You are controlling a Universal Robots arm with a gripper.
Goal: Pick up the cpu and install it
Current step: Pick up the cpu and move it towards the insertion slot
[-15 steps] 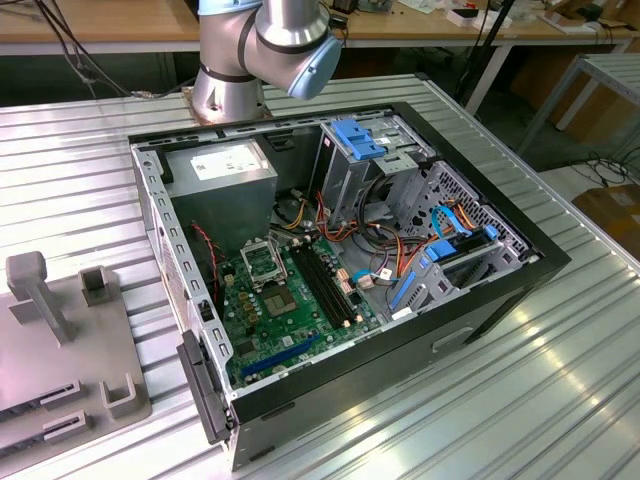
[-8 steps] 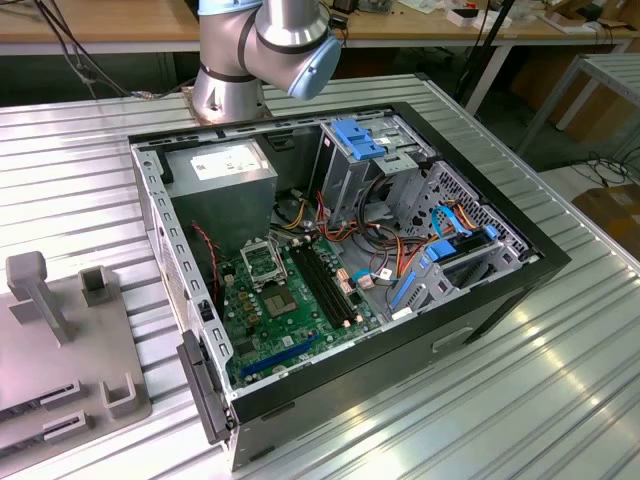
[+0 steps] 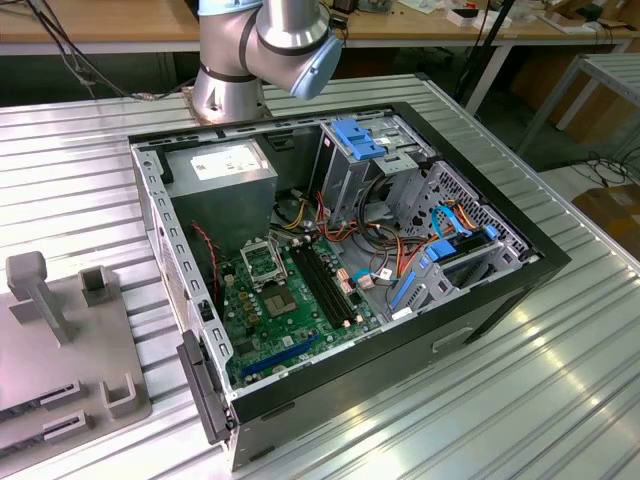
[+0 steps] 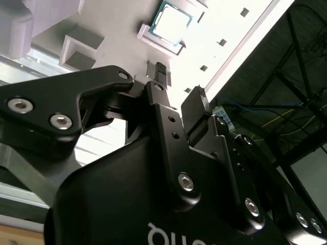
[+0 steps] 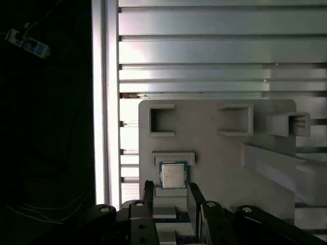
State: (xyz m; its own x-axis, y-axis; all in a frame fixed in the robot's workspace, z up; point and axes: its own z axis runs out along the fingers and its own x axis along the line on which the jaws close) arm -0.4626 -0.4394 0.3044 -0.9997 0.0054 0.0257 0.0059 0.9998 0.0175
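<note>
Cpu (image 5: 173,175) lies flat, metal top up, in a shallow recess of the grey fixture plate (image 5: 219,148). The recess probably keeps it square for pickup (my reading). Jaws are open and empty, one finger (image 5: 148,193) either side of the chip's line, close to it but not touching. On the ribbed surface (image 3: 500,400) sits the open computer case (image 3: 350,375) — its socket (image 3: 262,262) looks unfilled.

The gripper (image 5: 171,186) hangs with fingers (image 5: 148,194) parted.
</note>
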